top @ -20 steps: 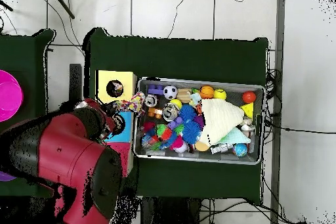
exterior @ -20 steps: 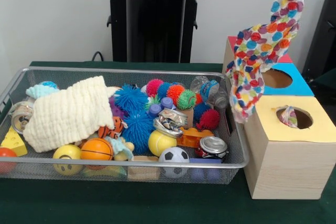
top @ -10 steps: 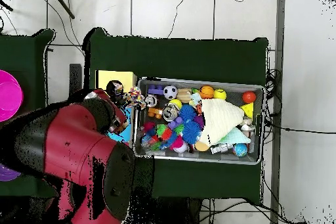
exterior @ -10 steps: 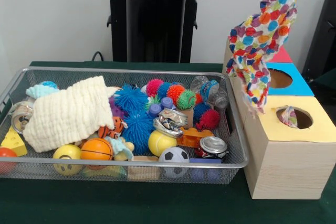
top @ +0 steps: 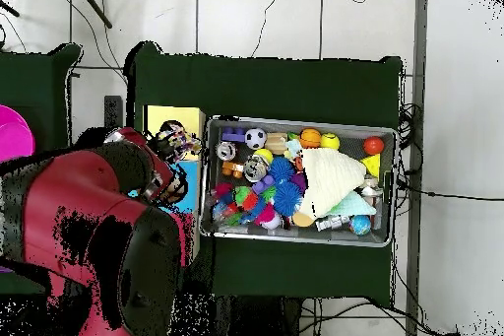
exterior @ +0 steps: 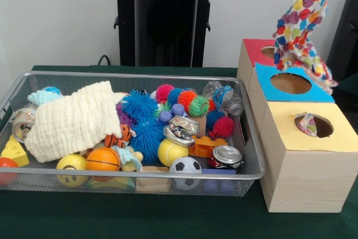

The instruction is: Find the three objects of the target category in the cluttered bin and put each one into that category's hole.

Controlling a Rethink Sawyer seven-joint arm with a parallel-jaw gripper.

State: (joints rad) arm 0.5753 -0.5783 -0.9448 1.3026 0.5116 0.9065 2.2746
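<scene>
While the gripper itself lies above the front view's top edge, a patch-printed cloth [exterior: 302, 23] clamped in it hangs from the top edge in the air over the blue-panelled box [exterior: 291, 85] and red-panelled box [exterior: 258, 51]. A second printed cloth [exterior: 307, 124] sits tucked in the yellow-panelled hole [exterior: 313, 125] of the nearest pale wood box. The wire mesh bin [exterior: 128, 178] holds a cream waffle cloth [exterior: 72, 118], spiky balls, an orange ball [exterior: 102, 159], a small football [exterior: 185, 165] and crushed cans [exterior: 226, 155]. No writing is legible.
</scene>
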